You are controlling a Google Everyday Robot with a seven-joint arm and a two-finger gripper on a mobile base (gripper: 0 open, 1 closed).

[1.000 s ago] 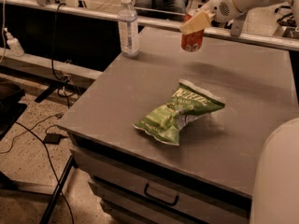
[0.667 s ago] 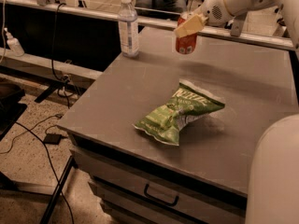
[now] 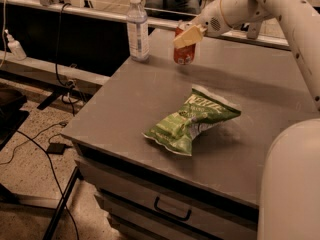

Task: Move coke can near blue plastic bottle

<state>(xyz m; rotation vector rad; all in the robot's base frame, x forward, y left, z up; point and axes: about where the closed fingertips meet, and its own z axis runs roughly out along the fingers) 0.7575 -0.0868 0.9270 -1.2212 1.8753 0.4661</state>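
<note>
The coke can point(image 3: 184, 53), red-orange, is held upright in my gripper point(image 3: 188, 36) at the back of the grey table point(image 3: 150, 99), its base close to the tabletop. The gripper's cream-coloured fingers point(image 3: 189, 35) are shut on the can's upper part. The blue plastic bottle point(image 3: 137, 28), clear with a white cap and pale label, stands upright at the table's back left corner, about a can's width or two to the left of the can.
A green chip bag point(image 3: 192, 120) lies in the middle of the table, nearer the front than the can. A small white spray bottle point(image 3: 15, 46) stands on a ledge at far left. Cables run on the floor at left. The robot's white body point(image 3: 290, 184) fills the lower right.
My gripper has carried the coke can leftward and a little lower, closer to the blue plastic bottle. The chip bag and the bottle have not moved.
</note>
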